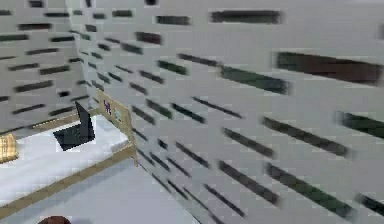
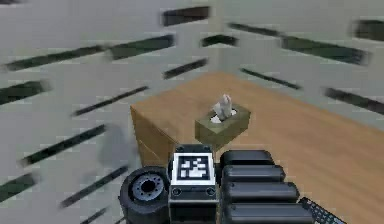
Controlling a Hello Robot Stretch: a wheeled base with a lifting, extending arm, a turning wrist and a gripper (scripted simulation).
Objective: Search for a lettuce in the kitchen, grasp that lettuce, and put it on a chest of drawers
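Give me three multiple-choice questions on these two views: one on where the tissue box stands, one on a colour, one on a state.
1. Where does the tissue box stand?
A. On the wooden top
B. On the floor
C. On a chair

2. What colour is the top of the bed in the forward view?
A. Red
B. White
C. Black

3. How is the tissue?
A. Sticking up out of the box
B. Lying beside the box
C. Spread flat on the floor

Answers:
1 A: the box rests on the wood, near the room's corner.
2 B: the top is white inside a wooden edge.
3 A: a white tuft rises from the box's top.
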